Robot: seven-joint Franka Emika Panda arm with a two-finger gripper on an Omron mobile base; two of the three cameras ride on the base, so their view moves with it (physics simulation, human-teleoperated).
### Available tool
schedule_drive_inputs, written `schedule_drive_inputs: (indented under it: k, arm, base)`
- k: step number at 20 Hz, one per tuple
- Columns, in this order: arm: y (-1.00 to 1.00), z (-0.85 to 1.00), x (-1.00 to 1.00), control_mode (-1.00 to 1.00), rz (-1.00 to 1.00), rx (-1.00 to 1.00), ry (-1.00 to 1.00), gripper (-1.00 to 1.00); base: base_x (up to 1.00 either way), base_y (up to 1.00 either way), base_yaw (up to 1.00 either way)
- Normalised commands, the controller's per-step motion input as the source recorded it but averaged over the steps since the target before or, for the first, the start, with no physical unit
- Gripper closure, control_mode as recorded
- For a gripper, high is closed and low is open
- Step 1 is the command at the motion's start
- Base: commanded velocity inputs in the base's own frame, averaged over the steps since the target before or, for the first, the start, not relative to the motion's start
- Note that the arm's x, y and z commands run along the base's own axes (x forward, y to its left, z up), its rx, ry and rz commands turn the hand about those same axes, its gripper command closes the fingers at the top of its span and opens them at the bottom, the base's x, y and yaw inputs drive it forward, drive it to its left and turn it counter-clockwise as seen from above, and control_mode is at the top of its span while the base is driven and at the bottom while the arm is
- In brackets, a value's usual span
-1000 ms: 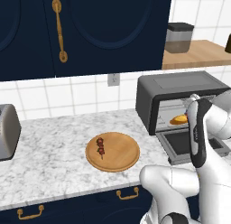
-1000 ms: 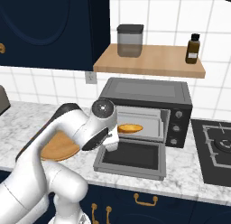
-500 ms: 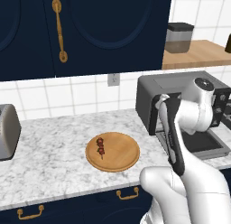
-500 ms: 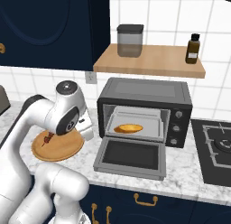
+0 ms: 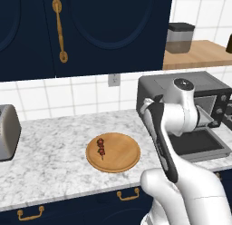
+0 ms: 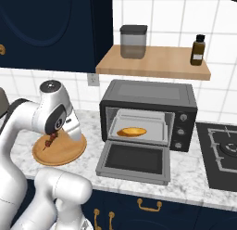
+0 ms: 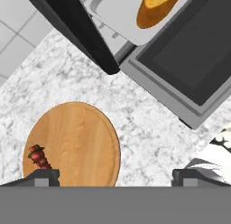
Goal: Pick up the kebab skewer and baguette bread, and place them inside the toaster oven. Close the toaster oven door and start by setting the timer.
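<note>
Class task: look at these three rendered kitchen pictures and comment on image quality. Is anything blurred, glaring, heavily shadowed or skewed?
Left base view: sharp throughout, even flat light, no glare; the skewer reads clearly on the plate. Right base view: equally crisp; the baguette is well lit inside the toaster oven, with only soft shading beneath the door. Hand view: rolled, so the counter runs diagonally; no blur.

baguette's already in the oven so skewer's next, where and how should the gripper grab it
Judging by its pose, come straight down on the kebab skewer: it lies flat on the wooden plate. Pinch across its meat chunks mid-length, jaws crosswise to the stick.
</note>
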Motion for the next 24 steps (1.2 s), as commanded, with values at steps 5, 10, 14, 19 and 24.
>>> schedule_drive_inputs:
  k: [5, 10, 14, 19, 24]
  arm:
    - [0.76, -0.12, 0.00, -1.00, 0.10, -0.12, 0.00, -1.00]
    - [0.64, -0.17, 0.00, -1.00, 0.09, -0.12, 0.00, -1.00]
    - [0.49, -0.17, 0.00, -1.00, 0.07, -0.08, 0.00, -1.00]
    - [0.16, -0.22, 0.00, -1.00, 0.03, 0.00, 0.00, -1.00]
    - [0.25, -0.33, 0.03, -1.00, 0.04, 0.00, 0.00, -1.00]
  base:
    - [0.00, 0.00, 0.00]
    - [0.00, 0.00, 0.00]
    - [0.00, 0.00, 0.00]
    - [0.00, 0.00, 0.00]
    - [0.00, 0.00, 0.00]
